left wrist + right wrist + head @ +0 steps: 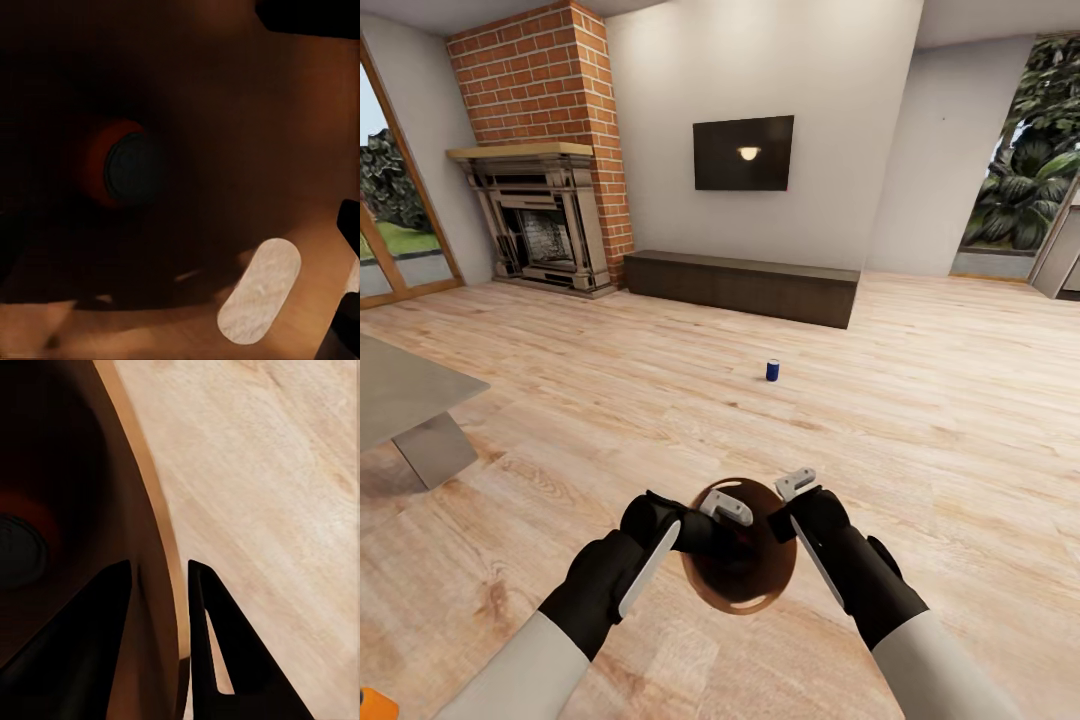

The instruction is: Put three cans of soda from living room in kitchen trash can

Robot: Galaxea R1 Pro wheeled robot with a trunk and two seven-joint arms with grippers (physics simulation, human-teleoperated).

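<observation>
I'm carrying the trash can (740,590) one-handed: right gripper (159,585) has its fingers clamped across the rim, wall between them; left gripper (705,520) is over the can's open mouth, finger state I cannot tell. One orange soda can (120,166) lies inside, below my fingers. The blue soda can (772,370) stands on the living room floor (920,400), well ahead of both fingertips, not yet collected; a third I can't confirm.

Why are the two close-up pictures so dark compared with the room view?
Head view: evenly lit room. Left wrist view: looks into the shadowed bin, the orange can dim and soft-edged, light entering the handle hole. Right wrist view: jaws black silhouettes straddling the rim.
</observation>
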